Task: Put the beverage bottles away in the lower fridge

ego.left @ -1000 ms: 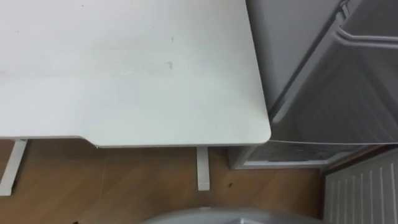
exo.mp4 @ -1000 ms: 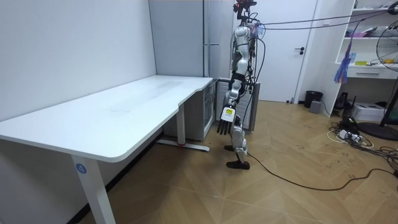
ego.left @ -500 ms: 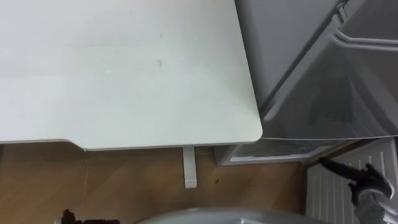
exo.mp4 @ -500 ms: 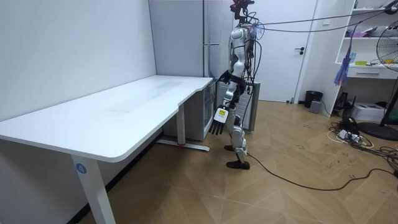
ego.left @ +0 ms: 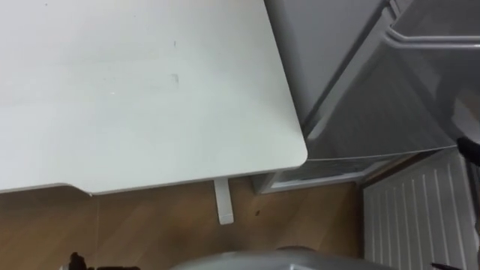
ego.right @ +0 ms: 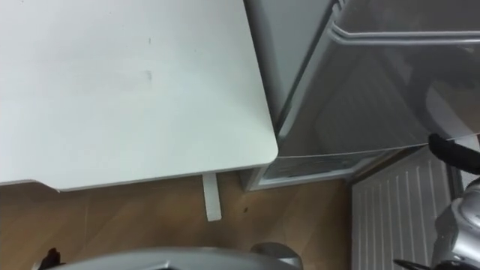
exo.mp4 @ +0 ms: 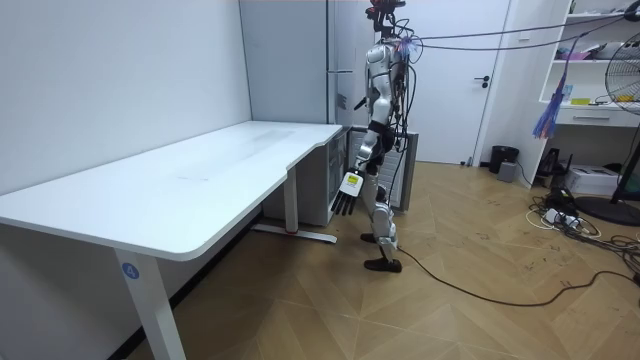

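Observation:
I see no drinks. The white table (ego.left: 135, 90) is bare. To its right stands the grey fridge (ego.left: 322, 45), its lower compartment (ego.left: 390, 105) standing open with a pale ribbed panel (ego.left: 409, 217) beside it. My right hand (ego.right: 454, 155) comes in at the right edge by that open compartment, a dark finger stretched straight, holding nothing. In the room view I stand at the table's end, facing the fridge (exo.mp4: 300, 60). My left hand (exo.mp4: 346, 195) hangs open and empty at my side, near the table's corner.
A table leg (ego.left: 222, 202) stands on the wooden floor just in front of me. In the room view, cables and boxes (exo.mp4: 570, 210) lie on the floor at the right, below a shelf and a fan, with a white door (exo.mp4: 455, 80) behind.
The eye views have shifted, so table and fridge sit further left. My right hand has risen from the lower right to beside the open fridge compartment. My left hand has swung slightly forward.

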Motion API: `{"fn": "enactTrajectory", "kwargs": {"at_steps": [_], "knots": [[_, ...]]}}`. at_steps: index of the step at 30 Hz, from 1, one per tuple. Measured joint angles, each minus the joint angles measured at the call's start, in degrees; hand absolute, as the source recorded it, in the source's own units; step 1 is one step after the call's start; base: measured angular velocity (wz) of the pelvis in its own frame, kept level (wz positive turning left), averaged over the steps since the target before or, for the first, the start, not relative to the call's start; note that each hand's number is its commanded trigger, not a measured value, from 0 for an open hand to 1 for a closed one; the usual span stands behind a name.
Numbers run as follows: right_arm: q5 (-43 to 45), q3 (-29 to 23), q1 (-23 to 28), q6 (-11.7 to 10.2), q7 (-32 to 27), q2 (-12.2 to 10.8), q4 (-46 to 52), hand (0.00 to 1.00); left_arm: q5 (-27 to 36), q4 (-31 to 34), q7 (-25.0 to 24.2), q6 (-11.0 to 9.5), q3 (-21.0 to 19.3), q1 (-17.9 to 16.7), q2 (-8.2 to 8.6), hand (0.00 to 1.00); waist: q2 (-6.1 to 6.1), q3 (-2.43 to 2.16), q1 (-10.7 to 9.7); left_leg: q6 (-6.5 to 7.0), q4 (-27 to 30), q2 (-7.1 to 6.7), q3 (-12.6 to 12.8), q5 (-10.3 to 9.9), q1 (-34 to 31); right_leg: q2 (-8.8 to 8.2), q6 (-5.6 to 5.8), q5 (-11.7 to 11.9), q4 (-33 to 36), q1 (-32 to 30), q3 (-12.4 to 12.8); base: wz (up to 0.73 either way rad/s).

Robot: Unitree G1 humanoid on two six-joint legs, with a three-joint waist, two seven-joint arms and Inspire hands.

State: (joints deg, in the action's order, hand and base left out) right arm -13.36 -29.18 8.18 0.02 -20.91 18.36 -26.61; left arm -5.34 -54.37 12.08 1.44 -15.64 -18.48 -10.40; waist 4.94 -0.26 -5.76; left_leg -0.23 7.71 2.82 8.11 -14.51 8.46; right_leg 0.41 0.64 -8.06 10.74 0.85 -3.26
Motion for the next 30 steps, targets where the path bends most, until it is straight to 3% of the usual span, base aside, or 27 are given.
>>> {"fn": "enactTrajectory", "kwargs": {"at_steps": [9,17,22,30], "knots": [[-0.1,-4.4,1.9,0.1,-2.2,0.3,-2.1,0.00,-1.6,4.1,-1.4,1.0,-0.2,-1.3,0.08,0.00,0.00,-0.05,-0.5,-0.01,0.0,0.25,0.0,0.0,-0.5,0.26,-0.01,0.0,0.0,-0.5,0.0,0.00],[-2.3,-8.0,1.9,0.0,-2.1,0.3,-7.6,0.00,-1.8,4.3,-4.1,1.0,-2.6,-1.3,0.00,0.00,-1.20,0.23,-1.4,-0.04,0.0,0.40,0.0,0.0,-0.6,0.39,-0.12,0.0,0.0,-0.5,0.0,0.01],[-7.0,-10.1,1.9,0.0,-2.5,0.3,-13.4,0.00,-2.7,4.2,-4.4,1.1,-3.3,-1.9,-0.07,0.00,-1.66,0.10,-1.8,-0.05,0.1,0.39,-0.1,0.0,-0.5,0.37,-0.17,0.0,-0.1,-0.3,-0.1,0.01],[-11.8,-10.5,1.5,0.0,-3.0,1.1,-25.2,0.00,-5.7,2.7,-4.4,1.1,-4.4,-2.4,-0.18,0.00,-0.74,0.14,-1.8,-0.07,0.1,0.37,-0.3,0.0,0.2,0.37,-0.35,-0.5,-0.1,0.4,0.0,0.01]]}}
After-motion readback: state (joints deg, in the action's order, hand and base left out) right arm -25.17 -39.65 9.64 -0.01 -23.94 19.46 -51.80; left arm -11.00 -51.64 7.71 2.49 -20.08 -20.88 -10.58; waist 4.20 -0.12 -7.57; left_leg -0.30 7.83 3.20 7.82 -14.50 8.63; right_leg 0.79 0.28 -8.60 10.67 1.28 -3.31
